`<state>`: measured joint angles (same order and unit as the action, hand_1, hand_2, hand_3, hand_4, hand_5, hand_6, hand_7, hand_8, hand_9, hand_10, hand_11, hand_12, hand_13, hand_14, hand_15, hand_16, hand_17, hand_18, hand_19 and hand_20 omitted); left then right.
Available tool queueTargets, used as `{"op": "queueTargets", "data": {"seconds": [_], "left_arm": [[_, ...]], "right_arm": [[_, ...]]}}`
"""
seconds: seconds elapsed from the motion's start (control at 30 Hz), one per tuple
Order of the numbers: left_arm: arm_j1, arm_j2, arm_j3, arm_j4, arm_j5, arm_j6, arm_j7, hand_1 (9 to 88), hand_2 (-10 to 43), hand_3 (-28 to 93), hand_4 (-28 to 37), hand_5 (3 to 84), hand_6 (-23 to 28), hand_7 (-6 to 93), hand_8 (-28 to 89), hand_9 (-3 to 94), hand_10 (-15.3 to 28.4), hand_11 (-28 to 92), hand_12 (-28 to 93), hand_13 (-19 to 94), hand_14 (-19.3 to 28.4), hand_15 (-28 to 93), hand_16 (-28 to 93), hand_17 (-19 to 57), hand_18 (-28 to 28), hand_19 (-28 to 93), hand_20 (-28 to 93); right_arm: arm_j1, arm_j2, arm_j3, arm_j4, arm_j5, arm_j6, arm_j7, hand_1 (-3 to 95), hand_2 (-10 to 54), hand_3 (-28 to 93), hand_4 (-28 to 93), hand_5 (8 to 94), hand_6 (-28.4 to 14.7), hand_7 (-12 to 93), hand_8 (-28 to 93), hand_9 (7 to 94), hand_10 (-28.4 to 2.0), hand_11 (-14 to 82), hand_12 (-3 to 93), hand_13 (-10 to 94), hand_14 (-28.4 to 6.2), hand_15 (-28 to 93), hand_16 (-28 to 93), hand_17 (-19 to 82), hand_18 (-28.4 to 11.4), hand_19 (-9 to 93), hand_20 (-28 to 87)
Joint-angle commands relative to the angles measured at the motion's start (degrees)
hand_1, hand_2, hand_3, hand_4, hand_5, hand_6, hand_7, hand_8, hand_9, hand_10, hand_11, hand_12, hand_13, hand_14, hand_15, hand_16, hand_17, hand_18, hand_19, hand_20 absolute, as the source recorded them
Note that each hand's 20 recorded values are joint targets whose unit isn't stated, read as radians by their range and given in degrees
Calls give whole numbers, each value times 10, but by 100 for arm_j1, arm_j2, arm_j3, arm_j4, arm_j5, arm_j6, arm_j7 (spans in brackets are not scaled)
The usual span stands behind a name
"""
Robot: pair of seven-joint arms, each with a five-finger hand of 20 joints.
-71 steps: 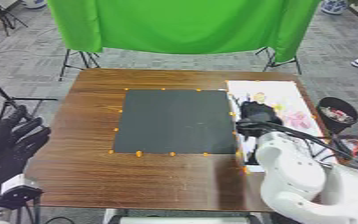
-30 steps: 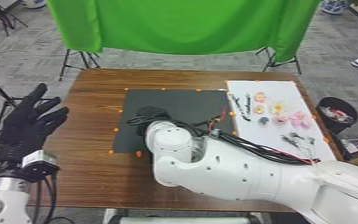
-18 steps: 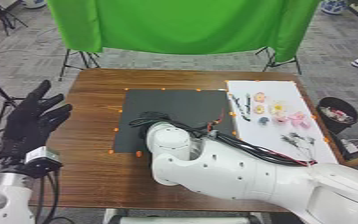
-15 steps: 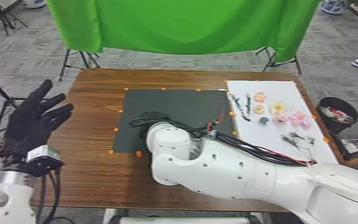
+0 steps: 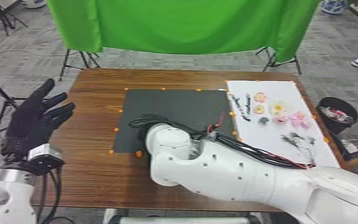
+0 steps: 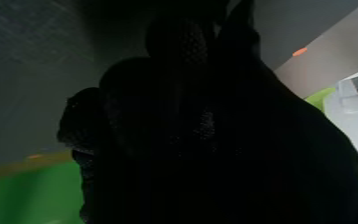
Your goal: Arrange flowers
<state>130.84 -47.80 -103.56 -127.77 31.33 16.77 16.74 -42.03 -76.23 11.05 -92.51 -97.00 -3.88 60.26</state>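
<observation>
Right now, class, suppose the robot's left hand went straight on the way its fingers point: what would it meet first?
Most likely the left part of the green curtain, beyond the table. The left hand's height and distance are unclear, so this is only a guess.

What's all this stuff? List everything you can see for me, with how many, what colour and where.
Table: one, brown, centre
Mat: one, dark grey, mid-table
White sheet: one, right of the mat
Small flowers: two, orange-pink, on the sheet
Yellow flower: one, beside them
Pink flowers: count unclear, sheet's right side
Dark stems: several, sheet's left edge
Orange markers: many, around mat and sheet
Cloth: one, green, behind the table
Bin: one, black, right of the table
Robot arms: two, white, from the bottom edge
Left hand: one, black, left
Right hand: one, black, over the mat
</observation>
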Motion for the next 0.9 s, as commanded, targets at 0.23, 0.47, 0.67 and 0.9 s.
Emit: {"op": "queueTargets", "data": {"seconds": [0.23,0.47,0.67,0.9], "left_arm": [[1379,-249,-587,-356,-234,276,494,289,65,631,-213,304,61,79,-76,277,175,224,110,198,268,525,-113,-93,276,493,20],[1569,-335,-465,-401,-337,338,715,287,65,629,-214,304,62,79,-76,276,175,223,111,198,268,526,-113,-94,277,494,19],[1923,-111,-486,-445,-529,480,1210,280,63,625,-217,303,61,78,-76,273,174,220,111,195,267,523,-114,-95,277,493,18],[2225,-61,-564,-472,-624,564,1437,276,60,618,-222,300,58,76,-75,270,172,216,114,191,264,513,-110,-97,278,487,17]], "right_arm": [[148,914,771,-1527,-9,9,-264,341,0,784,-203,752,-83,253,-10,850,-151,376,218,811,-105,645,165,545,-190,932,278],[-245,1372,1532,-2051,317,-181,-207,305,22,766,-197,745,-94,244,-58,842,-166,363,213,801,-120,641,161,540,-195,932,273],[-949,2410,2620,-2672,634,-718,-205,290,45,739,-192,635,-121,200,-60,712,-224,280,185,685,-173,604,114,479,-197,928,-56],[-1931,3589,3342,-3083,323,-710,320,295,45,732,-194,563,-140,134,-65,616,-262,182,158,648,-191,590,100,507,-188,932,-145]]}}
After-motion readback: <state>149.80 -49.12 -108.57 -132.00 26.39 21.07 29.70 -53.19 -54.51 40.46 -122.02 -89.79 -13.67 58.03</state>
